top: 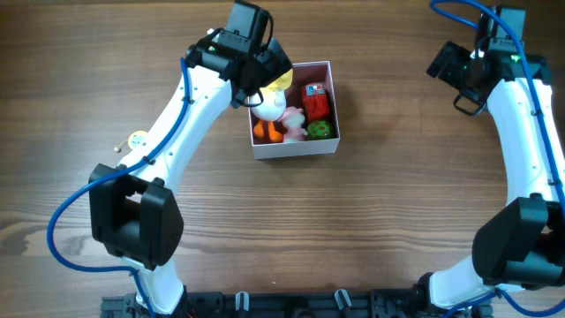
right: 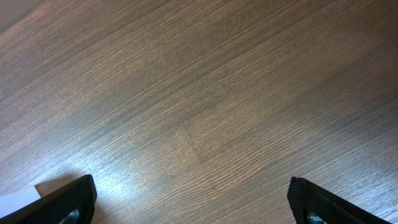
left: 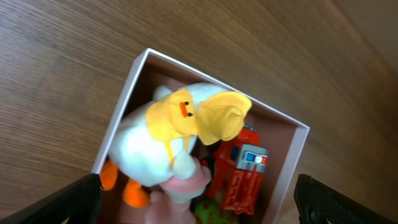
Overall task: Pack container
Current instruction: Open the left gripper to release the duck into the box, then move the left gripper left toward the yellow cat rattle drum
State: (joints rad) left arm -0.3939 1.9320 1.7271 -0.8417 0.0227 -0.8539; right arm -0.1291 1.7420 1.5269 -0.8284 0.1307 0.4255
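Note:
The container (top: 324,64), a small square box with white walls and a dusty-pink inside, sits on the wooden table at centre back. It holds a white plush duck with a yellow hood (top: 267,104), a pink toy (top: 291,117), a red toy truck (top: 315,100) and a green spotted toy (top: 320,129). In the left wrist view the container (left: 297,163) shows with the duck (left: 180,134), truck (left: 239,171) and green toy (left: 211,214) inside. My left gripper (left: 198,202) is open above the container's left side, empty. My right gripper (right: 193,202) is open over bare table at the far right.
A small yellow-and-white object (top: 138,140) lies on the table left of the left arm. A white corner (right: 17,199) shows at the lower left of the right wrist view. The right arm (top: 521,106) stands along the right edge.

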